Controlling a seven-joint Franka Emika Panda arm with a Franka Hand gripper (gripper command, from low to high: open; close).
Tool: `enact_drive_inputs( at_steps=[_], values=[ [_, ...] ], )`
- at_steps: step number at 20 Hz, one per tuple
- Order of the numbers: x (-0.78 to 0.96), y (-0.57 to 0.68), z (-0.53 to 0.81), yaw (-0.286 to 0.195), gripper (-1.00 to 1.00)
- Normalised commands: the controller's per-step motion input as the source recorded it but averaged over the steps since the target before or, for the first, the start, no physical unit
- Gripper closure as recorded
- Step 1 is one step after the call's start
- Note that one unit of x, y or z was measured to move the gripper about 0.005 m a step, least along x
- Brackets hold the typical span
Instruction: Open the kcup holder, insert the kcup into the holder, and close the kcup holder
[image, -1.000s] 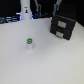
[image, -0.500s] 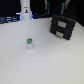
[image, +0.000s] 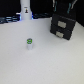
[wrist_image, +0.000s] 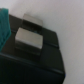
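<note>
The kcup (image: 29, 43), a small white cup with a green top, stands upright on the pale table, towards the exterior view's left. The kcup holder (image: 62, 26) is a black box at the back right with two pale handles (image: 62, 24) on its front, and it looks closed. My gripper (image: 64, 7) is a dark, blurred shape just above the holder's top, far from the kcup. The wrist view looks closely at the black holder (wrist_image: 47, 52) and two pale handles (wrist_image: 30, 38). My fingers are not clear in either view.
A tall white bottle-like post (image: 25, 9) stands at the back left, with a dark strip behind it. The pale table (image: 45, 62) stretches out in front. A teal patch (wrist_image: 4, 30) shows at the edge of the wrist view.
</note>
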Motion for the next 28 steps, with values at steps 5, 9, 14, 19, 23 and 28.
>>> enact_drive_inputs(
  at_steps=[5, 9, 14, 19, 23, 28],
  values=[
    [-0.19, 0.53, -0.24, -0.196, -1.0],
    [-0.14, 0.47, -0.29, -0.18, -1.0],
    [-0.13, 0.32, -0.36, -0.141, -1.0],
    [-0.21, 0.22, -0.42, -0.095, -1.0],
    [-0.23, 0.14, -0.45, -0.038, -1.0],
    [-0.25, 0.06, -0.42, -0.001, -1.0]
  ],
)
